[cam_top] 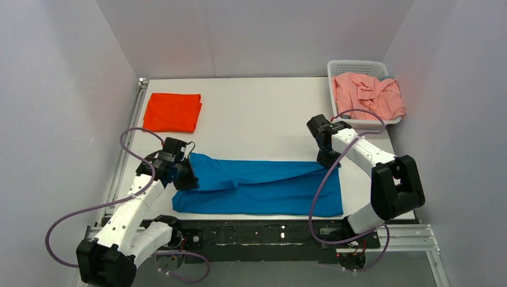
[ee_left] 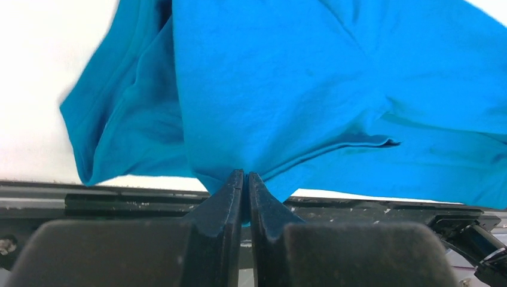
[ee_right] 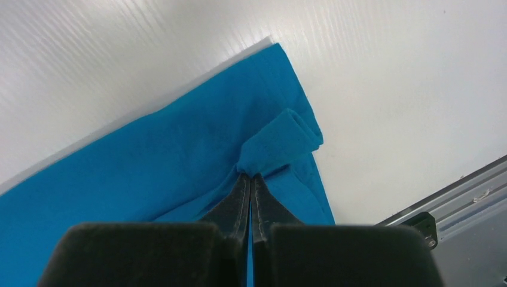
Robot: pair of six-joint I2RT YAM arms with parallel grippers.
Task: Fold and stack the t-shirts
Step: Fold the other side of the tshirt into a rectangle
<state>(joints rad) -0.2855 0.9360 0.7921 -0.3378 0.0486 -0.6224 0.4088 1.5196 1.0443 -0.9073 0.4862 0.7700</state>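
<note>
A blue t-shirt (cam_top: 263, 186) lies partly folded lengthwise across the near part of the white table (cam_top: 257, 119). My left gripper (cam_top: 184, 179) is shut on its left edge; in the left wrist view the jaws (ee_left: 246, 174) pinch a fold of the blue cloth (ee_left: 287, 89). My right gripper (cam_top: 327, 159) is shut on the shirt's far right corner; in the right wrist view the jaws (ee_right: 250, 176) pinch a bunched blue fold (ee_right: 278, 143). A folded orange t-shirt (cam_top: 174, 112) lies at the far left. A pink t-shirt (cam_top: 367, 94) sits crumpled in a white basket (cam_top: 335, 66).
The basket stands at the far right corner. White walls enclose the table on three sides. A black rail (cam_top: 263, 233) runs along the near edge, and purple cables (cam_top: 323, 191) loop from both arms.
</note>
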